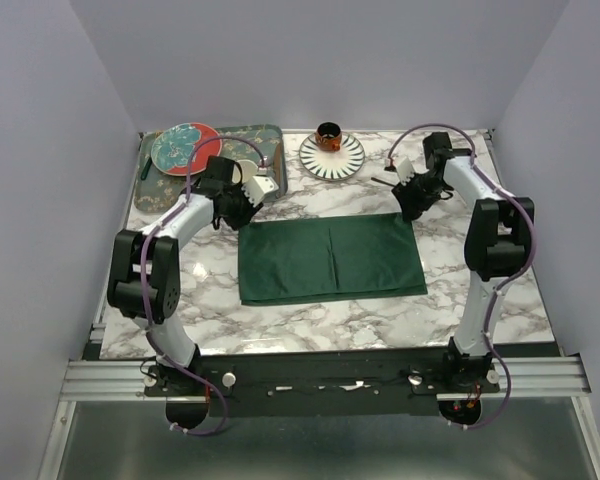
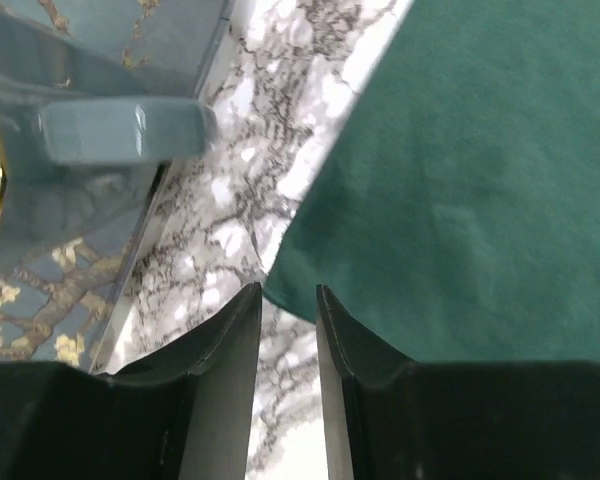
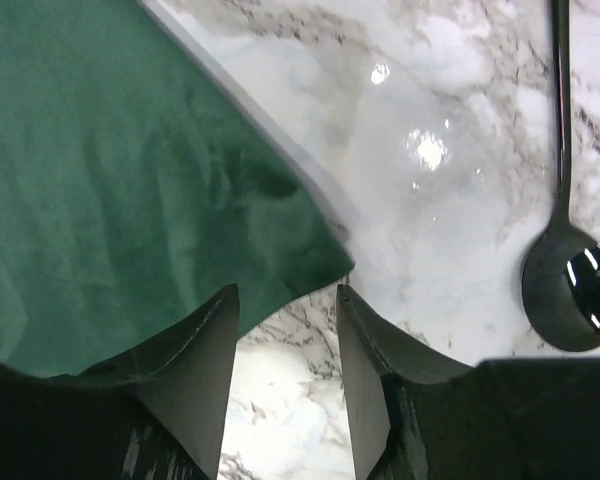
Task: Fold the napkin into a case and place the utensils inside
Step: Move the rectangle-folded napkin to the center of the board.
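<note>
Tabletop [image 1: 280, 320]: marble pattern, carrying all items. Napkin [image 1: 330, 258]: dark green, lies flat at the table centre as a wide rectangle, with one crease line across its middle. Tray [image 1: 265, 135]: far left corner, holding a red and teal plate [image 1: 185, 147]. Striped plate [image 1: 332, 158]: beyond the napkin, carrying a cup [image 1: 328, 133]. Left gripper [image 2: 288, 292]: at the napkin's far left corner, jaws narrowly parted, the corner just ahead of the tips and not clamped. Right gripper [image 3: 286, 290]: at the far right corner, jaws wider apart, holding nothing. Spoon [image 3: 570, 290]: dark and glossy, on the marble near the right gripper.
</note>
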`<action>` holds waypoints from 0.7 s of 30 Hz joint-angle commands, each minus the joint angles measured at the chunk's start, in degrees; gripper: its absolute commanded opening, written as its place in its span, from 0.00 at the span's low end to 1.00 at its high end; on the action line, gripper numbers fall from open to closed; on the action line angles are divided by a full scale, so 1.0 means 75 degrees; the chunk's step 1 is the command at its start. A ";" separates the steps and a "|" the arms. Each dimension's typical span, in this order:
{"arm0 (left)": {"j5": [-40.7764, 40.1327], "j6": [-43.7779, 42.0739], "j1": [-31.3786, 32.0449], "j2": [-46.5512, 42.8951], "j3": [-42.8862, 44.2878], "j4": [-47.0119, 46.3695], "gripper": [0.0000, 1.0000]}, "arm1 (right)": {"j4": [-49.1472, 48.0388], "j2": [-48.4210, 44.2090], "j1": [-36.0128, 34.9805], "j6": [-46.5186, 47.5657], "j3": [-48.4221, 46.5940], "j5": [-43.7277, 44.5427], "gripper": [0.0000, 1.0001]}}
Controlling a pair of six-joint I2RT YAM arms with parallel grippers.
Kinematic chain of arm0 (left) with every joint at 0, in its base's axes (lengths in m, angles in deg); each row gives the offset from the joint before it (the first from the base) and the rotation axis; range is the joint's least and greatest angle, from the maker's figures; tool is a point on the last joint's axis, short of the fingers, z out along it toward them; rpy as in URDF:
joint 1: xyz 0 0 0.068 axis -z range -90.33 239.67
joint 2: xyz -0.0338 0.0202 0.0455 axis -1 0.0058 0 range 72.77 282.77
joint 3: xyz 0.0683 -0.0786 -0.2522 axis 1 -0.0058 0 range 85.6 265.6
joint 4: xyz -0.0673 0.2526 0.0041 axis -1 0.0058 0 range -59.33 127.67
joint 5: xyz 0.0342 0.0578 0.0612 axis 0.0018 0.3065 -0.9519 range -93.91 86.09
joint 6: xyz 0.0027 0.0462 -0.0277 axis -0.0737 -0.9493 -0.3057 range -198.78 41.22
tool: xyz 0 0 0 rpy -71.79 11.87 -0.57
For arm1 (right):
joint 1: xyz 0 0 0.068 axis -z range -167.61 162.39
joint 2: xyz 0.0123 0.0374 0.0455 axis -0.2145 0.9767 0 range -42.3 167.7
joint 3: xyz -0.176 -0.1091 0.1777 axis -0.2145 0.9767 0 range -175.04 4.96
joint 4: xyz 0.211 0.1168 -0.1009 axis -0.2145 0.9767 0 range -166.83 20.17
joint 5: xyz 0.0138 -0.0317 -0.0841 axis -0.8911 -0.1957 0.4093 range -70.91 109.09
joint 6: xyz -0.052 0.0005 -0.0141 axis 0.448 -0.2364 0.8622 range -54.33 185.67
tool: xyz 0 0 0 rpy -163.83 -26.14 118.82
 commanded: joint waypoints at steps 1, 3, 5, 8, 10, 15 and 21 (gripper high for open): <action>0.0477 -0.0371 0.0068 -0.1662 -0.0765 0.0472 0.39 | 0.0166 -0.0941 0.0198 -0.0027 0.0584 0.0018 0.52; 0.0536 -0.0628 0.0208 -0.2134 -0.1349 0.0823 0.40 | 0.0517 -0.1737 0.0187 0.0535 0.0983 -0.0473 0.51; 0.0501 -0.0723 0.0441 -0.2708 -0.1761 0.1115 0.40 | 0.0867 -0.2462 0.0129 0.1083 0.1684 -0.0813 0.48; 0.0396 -0.0758 0.0735 -0.3411 -0.2639 0.1223 0.40 | 0.0719 -0.3214 -0.0058 0.1764 0.3145 -0.0734 0.45; 0.0384 -0.0630 0.1040 -0.3809 -0.3226 0.1153 0.43 | 0.0380 -0.3964 -0.0199 0.1977 0.3970 -0.0593 0.45; 0.0127 -0.0407 0.1497 -0.4081 -0.3929 0.0907 0.45 | -0.0745 -0.4563 -0.0832 0.2095 0.5658 0.0075 0.45; 0.0033 -0.0372 0.1615 -0.4116 -0.4129 0.0789 0.47 | -0.1309 -0.4470 -0.1091 0.2072 0.6130 0.0462 0.45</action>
